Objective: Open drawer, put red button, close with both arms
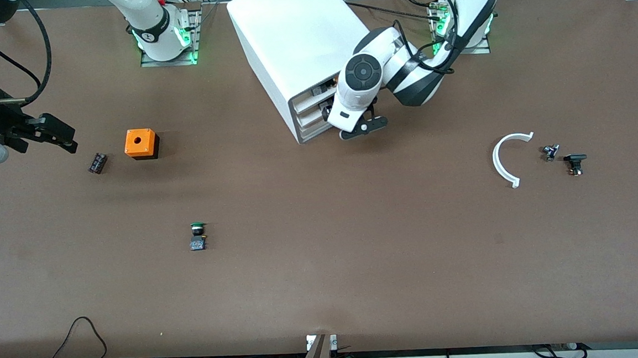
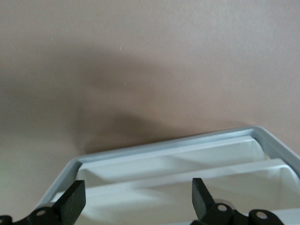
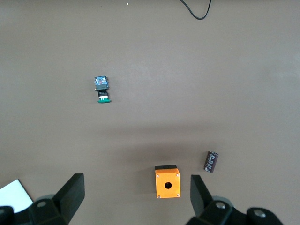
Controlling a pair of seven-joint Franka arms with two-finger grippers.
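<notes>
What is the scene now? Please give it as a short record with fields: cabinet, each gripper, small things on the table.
cabinet: white cabinet between the arm bases, drawer fronts facing the front camera, none pulled out
left gripper: left gripper open, at the drawer fronts, holding nothing
right gripper: right gripper open, over the orange box, holding nothing
green button: green button lying nearer the front camera than the orange box
capacitor: dark capacitor beside the orange box
white arc: white arc toward the left arm's end
red button: not in view

The table [image 1: 324,267] top looks matt brown, faintly grainy. The cabinet [image 1: 294,42] is smooth white plastic with a slight sheen and a grey rim. The orange box [image 1: 140,143] looks like matt plastic.
</notes>
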